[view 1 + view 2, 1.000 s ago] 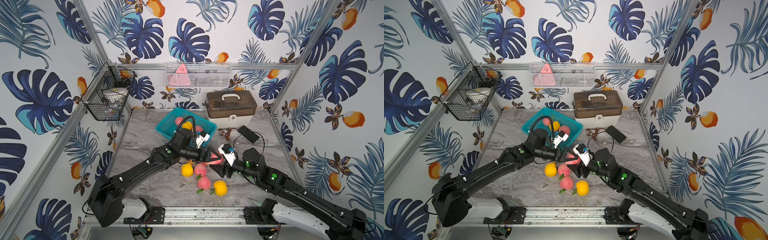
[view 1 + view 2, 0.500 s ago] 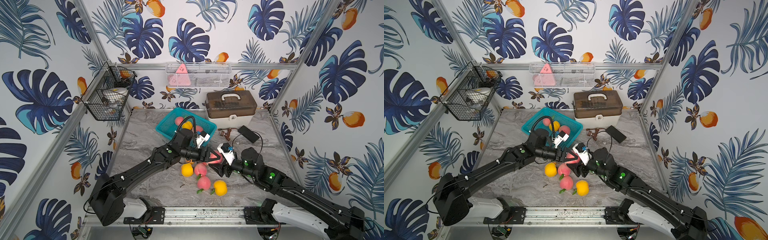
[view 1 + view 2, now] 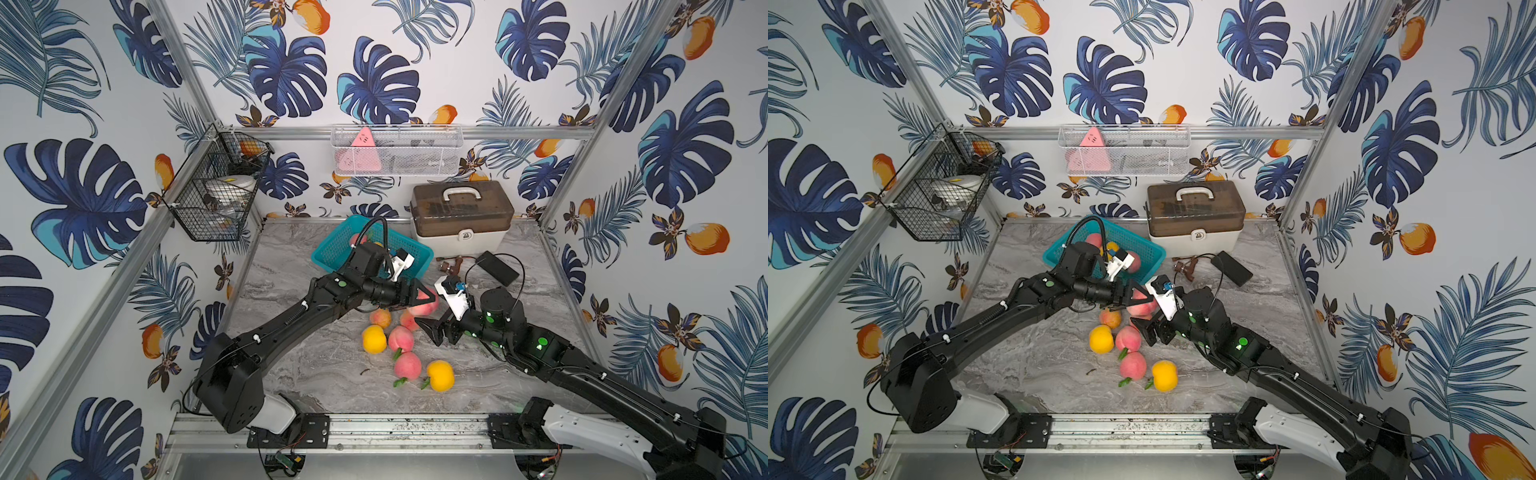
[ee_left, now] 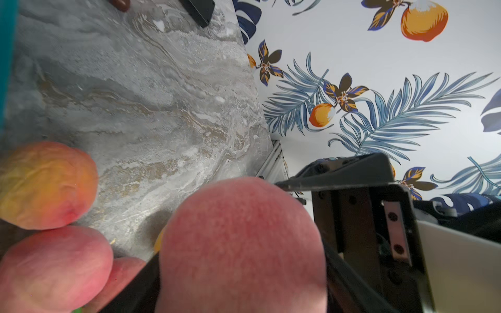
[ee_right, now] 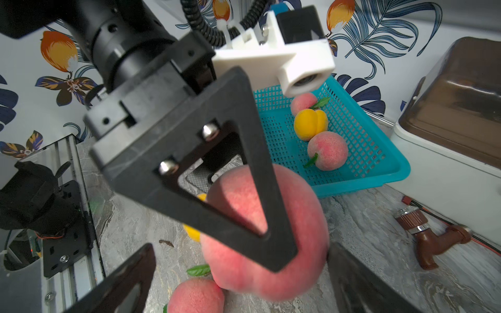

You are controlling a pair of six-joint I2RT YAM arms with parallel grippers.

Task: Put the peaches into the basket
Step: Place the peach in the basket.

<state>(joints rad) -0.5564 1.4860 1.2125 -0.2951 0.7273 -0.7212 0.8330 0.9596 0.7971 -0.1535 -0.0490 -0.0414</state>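
We are clamping the left end effector [image 3: 424,297] on one pink peach [image 5: 265,244], raised off the bench [image 3: 291,365], near the basket [image 5: 379,173]. We are holding the right end effector [image 3: 437,326] w/ jaws wide apart, just beside that peach, gripping nothing. 3 stowed peaches [image 5: 326,150] are sitting in the basket: 2 pink, 1 yellow. 6 loose peaches [image 3: 401,338] are lying on the bench below both arms.
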